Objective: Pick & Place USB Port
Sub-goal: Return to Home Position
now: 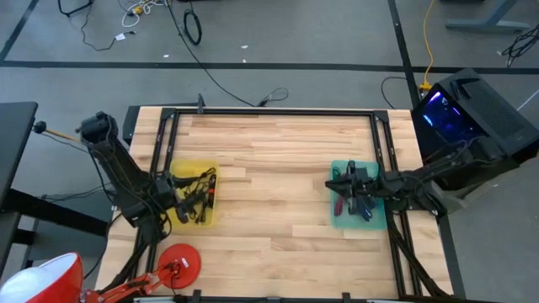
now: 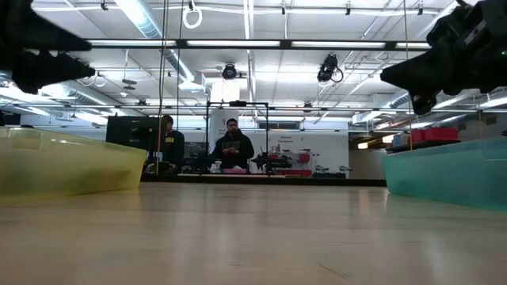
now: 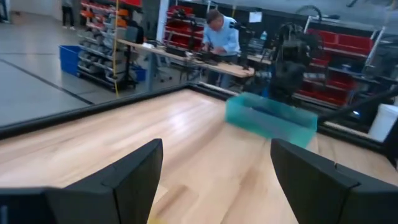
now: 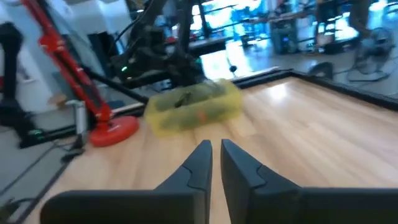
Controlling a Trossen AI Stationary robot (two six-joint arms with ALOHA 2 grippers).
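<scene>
The left gripper (image 3: 217,158) hangs above the yellow bin (image 1: 195,167), which stands at the left side of the table (image 1: 278,194). Its jaws are released, wide apart, with nothing between them. The black cable (image 1: 205,178) lies inside the yellow bin as a loose tangle. The right wrist view also shows it as a dark shape behind the bin's wall. The right gripper (image 4: 216,149) is over the teal bin (image 1: 370,224) at the right side of the table, well apart from the yellow bin, and it points across the bare wood toward it. Its jaws are clenched, only a thin slit is between them, and they carry nothing. In the teal bin, under this gripper, lie some blue and red things, but they are too small to tell what they are. A red stand (image 1: 179,263) with a round base is at the near left corner of the table, just beside the yellow bin. In the room behind the table two people (image 2: 231,146) are at a workbench.
</scene>
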